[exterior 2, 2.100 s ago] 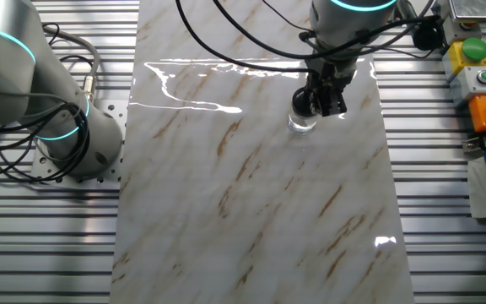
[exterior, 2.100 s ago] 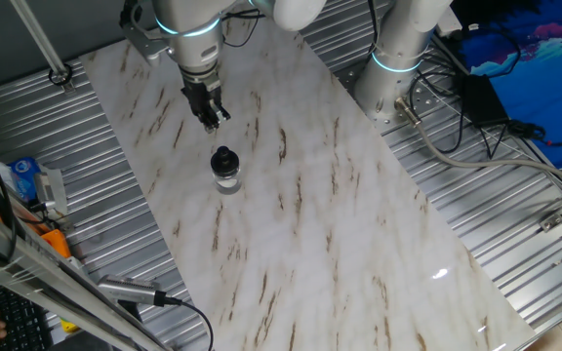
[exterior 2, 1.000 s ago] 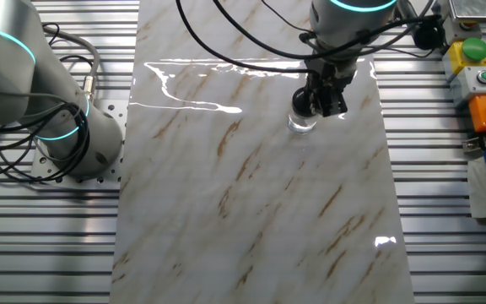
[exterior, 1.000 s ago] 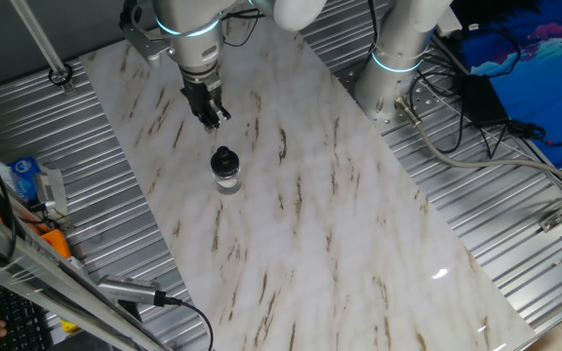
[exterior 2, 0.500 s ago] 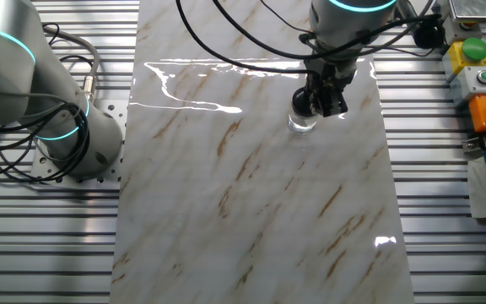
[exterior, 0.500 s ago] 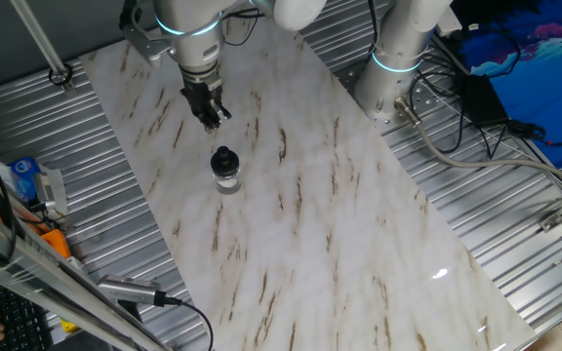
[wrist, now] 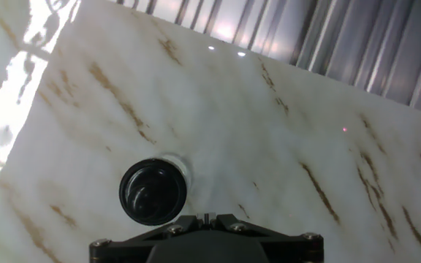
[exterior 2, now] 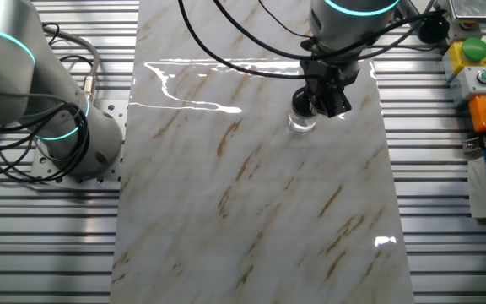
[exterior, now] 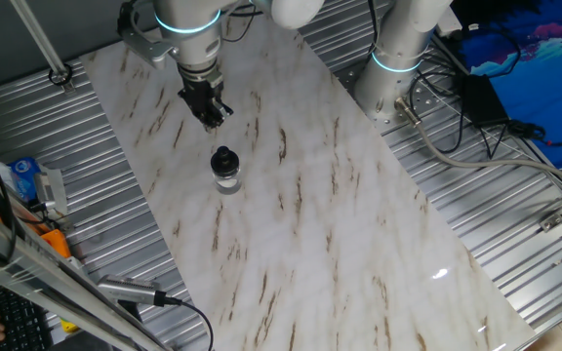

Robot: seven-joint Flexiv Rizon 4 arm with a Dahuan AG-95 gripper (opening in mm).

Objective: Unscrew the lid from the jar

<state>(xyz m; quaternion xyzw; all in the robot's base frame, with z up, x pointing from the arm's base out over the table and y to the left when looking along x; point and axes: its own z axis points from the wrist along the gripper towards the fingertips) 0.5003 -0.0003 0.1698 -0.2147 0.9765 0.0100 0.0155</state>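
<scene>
The small clear glass jar stands upright on the marble table, with the black lid on top of it. From the hand view I look down on the round black lid, with a sliver of the glass jar behind it. My gripper hangs above the table just beyond the jar, apart from it. Its jaws are closed together with nothing between them. In the other fixed view the gripper partly covers the lid, and the jar shows below it.
The marble slab lies on a ribbed metal table. A second robot arm's base stands at the far right edge with cables. A button box and other clutter sit off the slab's side.
My gripper has turned a little in place above the jar. The jar and lid have not moved.
</scene>
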